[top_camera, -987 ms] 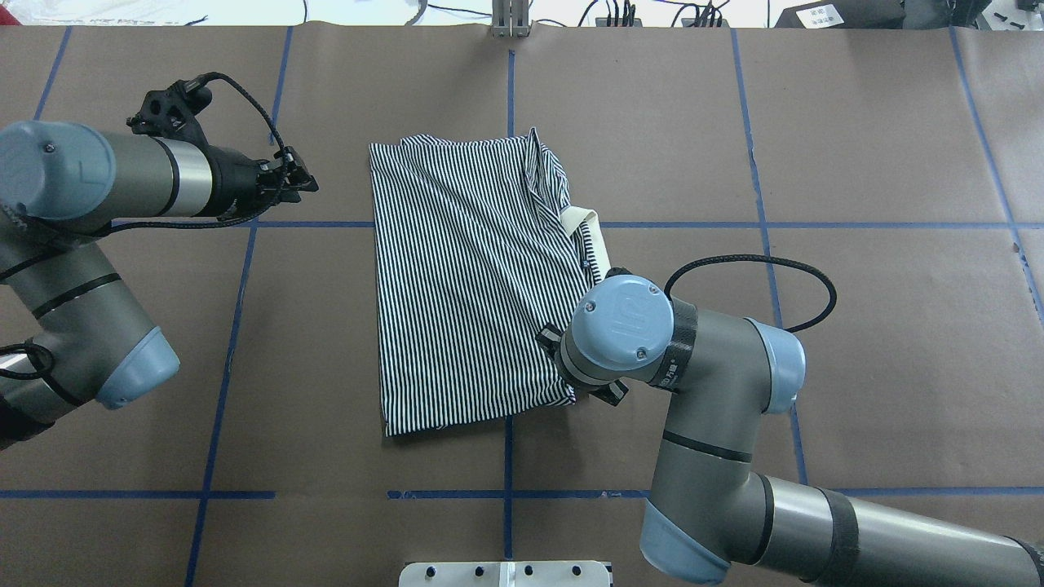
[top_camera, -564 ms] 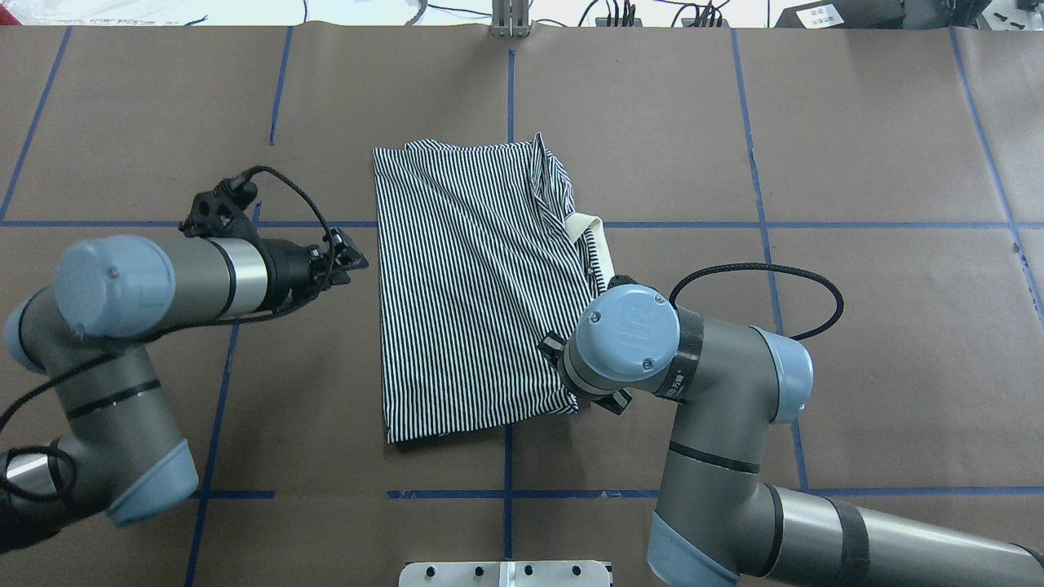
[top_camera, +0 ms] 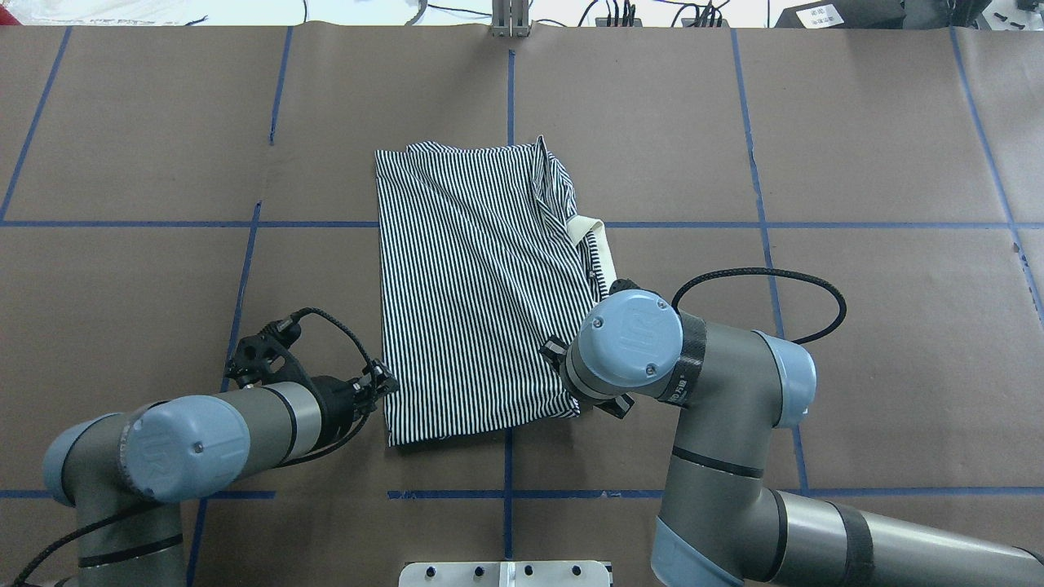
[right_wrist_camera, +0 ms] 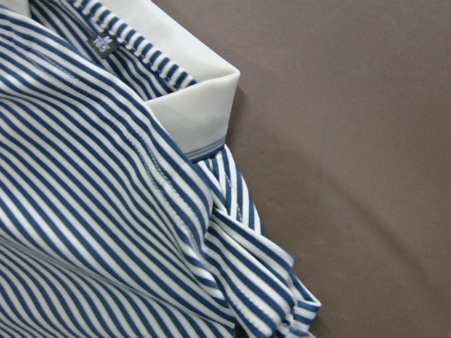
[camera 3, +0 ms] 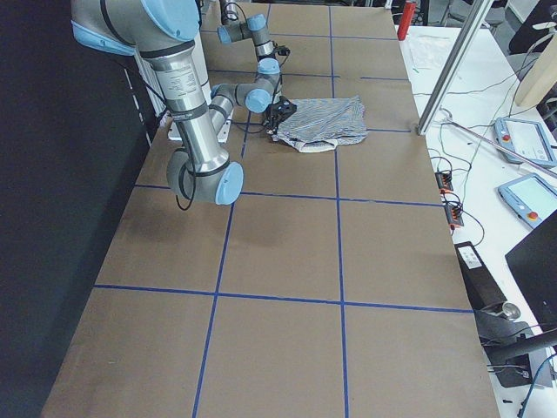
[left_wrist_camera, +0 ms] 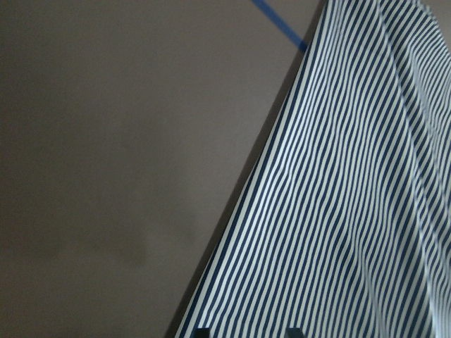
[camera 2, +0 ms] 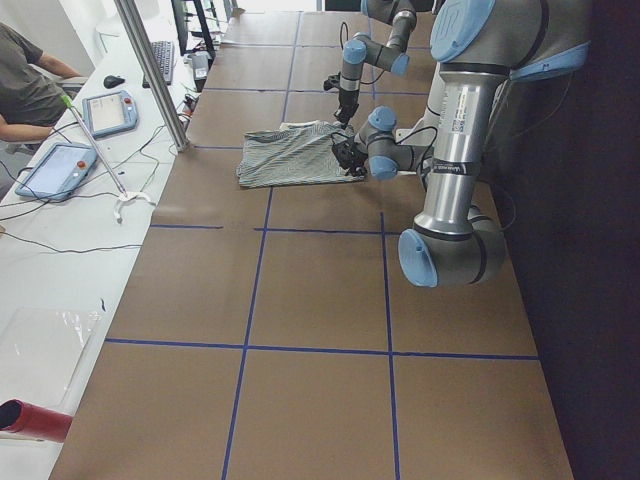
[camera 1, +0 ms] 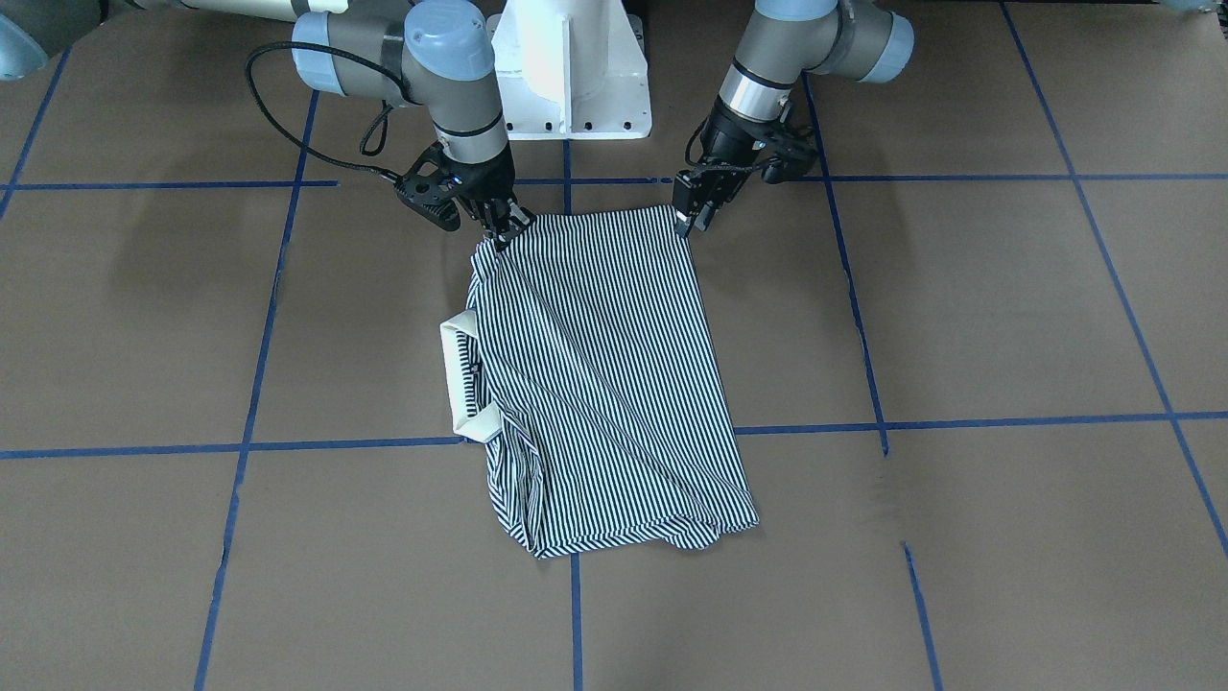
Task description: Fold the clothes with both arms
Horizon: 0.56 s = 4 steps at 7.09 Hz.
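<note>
1. Front-facing view: the striped polo shirt [camera 1: 604, 384] lies flat as a long, narrow shape in the middle of the brown surface [camera 1: 959, 317]. Its cream collar [camera 1: 459, 379] juts from its left edge. At the shirt's upper left corner the right tool [camera 1: 501, 233] looks clenched on the cloth, though the tips are small here. At the upper right corner the left tool [camera 1: 691, 219] meets the hem.
2. Overhead view: the shirt is at centre, with the collar on its right edge. The left tool sits just beside the lower left corner. The right arm's blue wrist cap [top_camera: 628, 330] covers the lower right corner and hides its tool.
3. Left side view: the shirt lies high in the frame, with both arms bent over it. A person [camera 2: 25, 90] sits at the upper left.
4. Right side view: the shirt is at upper centre, and both tools are at its left edge.
5. Left wrist view: two fingertips [left_wrist_camera: 202, 331] at the bottom edge stand apart, released, over the striped cloth. Bare surface fills the left.
6. Right wrist view: the collar and a small label [right_wrist_camera: 101, 44] are at the upper left, with bunched stripes below.
</note>
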Each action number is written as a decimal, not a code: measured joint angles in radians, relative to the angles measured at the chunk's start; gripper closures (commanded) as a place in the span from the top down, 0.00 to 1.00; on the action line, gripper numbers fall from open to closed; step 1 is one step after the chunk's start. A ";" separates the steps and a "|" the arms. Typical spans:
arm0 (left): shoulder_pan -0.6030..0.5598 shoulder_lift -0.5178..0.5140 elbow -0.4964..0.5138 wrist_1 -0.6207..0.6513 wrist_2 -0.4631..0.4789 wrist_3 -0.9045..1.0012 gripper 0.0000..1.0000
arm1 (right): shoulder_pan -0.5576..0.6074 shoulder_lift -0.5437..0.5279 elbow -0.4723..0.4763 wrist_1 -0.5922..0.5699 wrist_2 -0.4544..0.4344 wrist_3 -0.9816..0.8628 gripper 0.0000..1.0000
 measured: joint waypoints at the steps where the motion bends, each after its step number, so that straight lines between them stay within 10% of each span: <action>1: 0.030 -0.001 0.006 0.005 0.006 -0.013 0.47 | -0.001 0.000 0.000 0.000 0.000 0.000 0.00; 4: 0.065 -0.004 0.018 0.013 0.009 -0.021 0.46 | -0.002 0.000 0.002 0.000 0.000 0.000 0.00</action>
